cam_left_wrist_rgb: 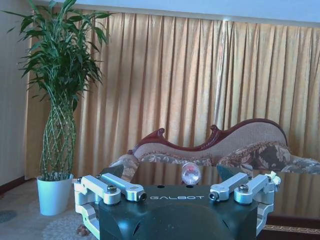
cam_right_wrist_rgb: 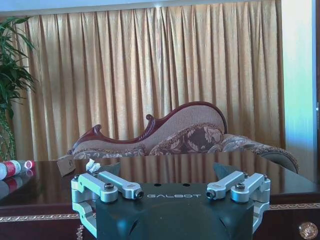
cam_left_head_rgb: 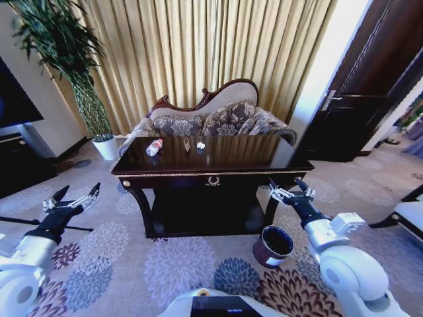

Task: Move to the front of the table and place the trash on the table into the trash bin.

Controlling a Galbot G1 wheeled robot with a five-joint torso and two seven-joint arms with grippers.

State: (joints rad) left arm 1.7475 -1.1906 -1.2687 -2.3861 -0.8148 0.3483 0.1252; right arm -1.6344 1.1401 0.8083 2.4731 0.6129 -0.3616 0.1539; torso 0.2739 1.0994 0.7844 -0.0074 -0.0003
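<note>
Both grippers, left gripper [cam_left_head_rgb: 75, 196] and right gripper [cam_left_head_rgb: 289, 188], hang open flanking the table [cam_left_head_rgb: 264, 157]; bottle [cam_left_head_rgb: 154, 147] far-left on top, trash bin [cam_left_head_rgb: 273, 246] near-right on the floor.

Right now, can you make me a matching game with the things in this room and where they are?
Things:
1. bottle
2. trash bin
3. plant pot
4. sofa

Places:
A. on the carpet by the table's right front leg
B. behind the table, in front of the curtains
C. lying on the tabletop, toward its left end
D. on the floor past the table's left end

Pairs: 1-C, 2-A, 3-D, 4-B
</note>
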